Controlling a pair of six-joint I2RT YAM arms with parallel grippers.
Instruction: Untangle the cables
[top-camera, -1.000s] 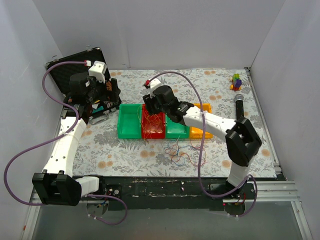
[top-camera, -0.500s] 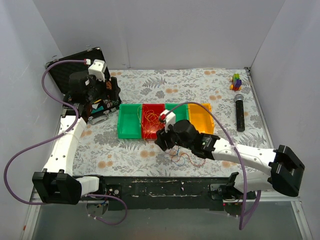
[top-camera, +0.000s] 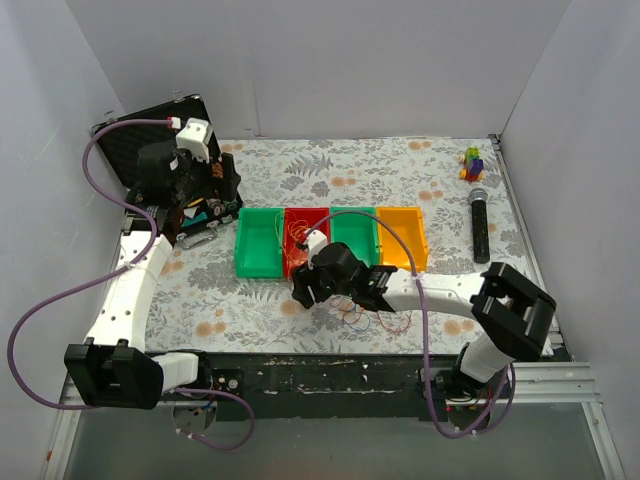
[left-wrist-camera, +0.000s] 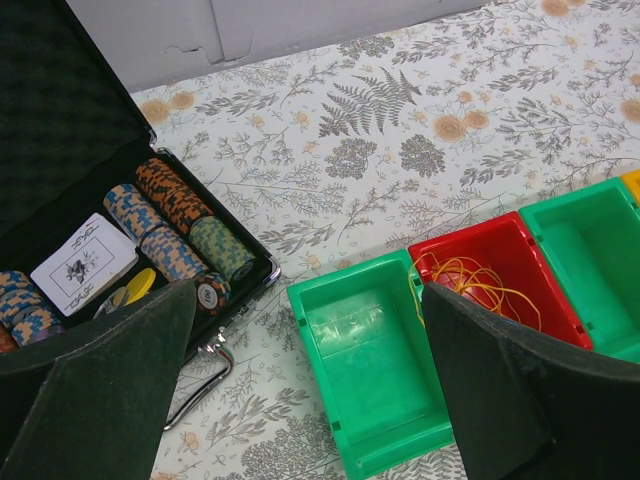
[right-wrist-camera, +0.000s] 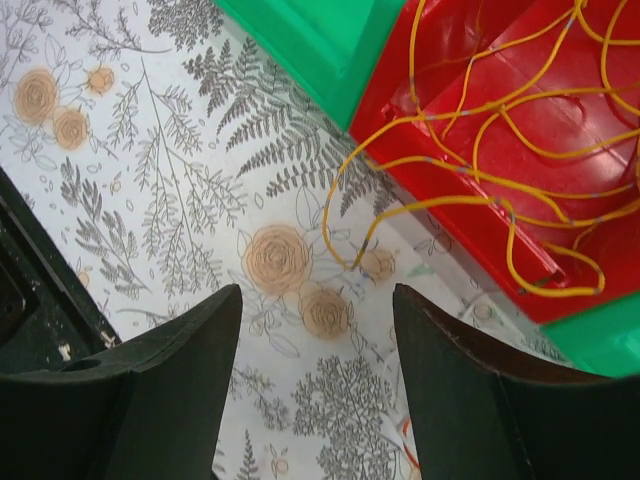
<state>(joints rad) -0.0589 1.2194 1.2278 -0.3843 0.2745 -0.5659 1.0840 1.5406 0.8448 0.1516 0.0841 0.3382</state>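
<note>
You will find no text, number or brand here that you can actually read. In the left wrist view, the white card (left-wrist-camera: 84, 268) lying in the black case (left-wrist-camera: 70, 120) carries a dark printed emblem, too small and blurred to make out as letters. The poker chip (left-wrist-camera: 208, 294) facing you at the case's front rim, at the end of a row of chips, has a pale centre with a mark that may be a number, but you cannot tell which.
</note>
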